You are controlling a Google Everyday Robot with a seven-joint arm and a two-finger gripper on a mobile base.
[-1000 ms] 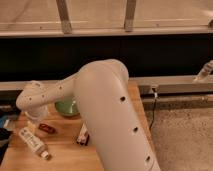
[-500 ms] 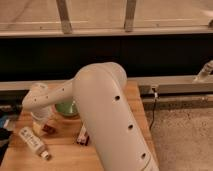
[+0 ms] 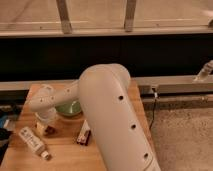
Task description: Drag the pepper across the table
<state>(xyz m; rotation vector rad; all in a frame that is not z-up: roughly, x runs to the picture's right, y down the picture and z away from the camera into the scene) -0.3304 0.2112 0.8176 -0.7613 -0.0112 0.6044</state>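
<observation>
Moved: since a second ago the arm (image 3: 112, 120) has dropped its wrist lower and a little to the right, which has brought the gripper (image 3: 45, 124) down close over the pepper (image 3: 50, 130). The other things on the table (image 3: 65, 156) lie where they were.
Arm: white and bulky, it fills the middle and lower right of the view. Its elbow is away from the camera, and the forearm reaches left across the table's back half to a rounded wrist joint.
Table: light wooden planks at lower left, with its right part hidden behind the arm.
Floor: speckled grey to the right of the table, with a dark cable (image 3: 152, 111) hanging down to it from the wall.
Gripper: hangs straight down from the wrist at the left side of the table, just left of the bowl (image 3: 70, 108), with its tip low over the wood.
Grip: cannot tell whether it is released or clamped on anything.
Bowl: green, near the table's middle, partly behind the forearm.
Bottle: a white bottle (image 3: 33, 142) lies on its side at the near left, slanting toward the front edge, below the gripper and apart from it.
Packet: a red-and-white packet (image 3: 84, 136) lies flat beside the arm's base, right of the pepper.
Pepper: small and dark red, on the wood right at the gripper's lower end, between bottle and bowl. Whether the two touch cannot be told.
</observation>
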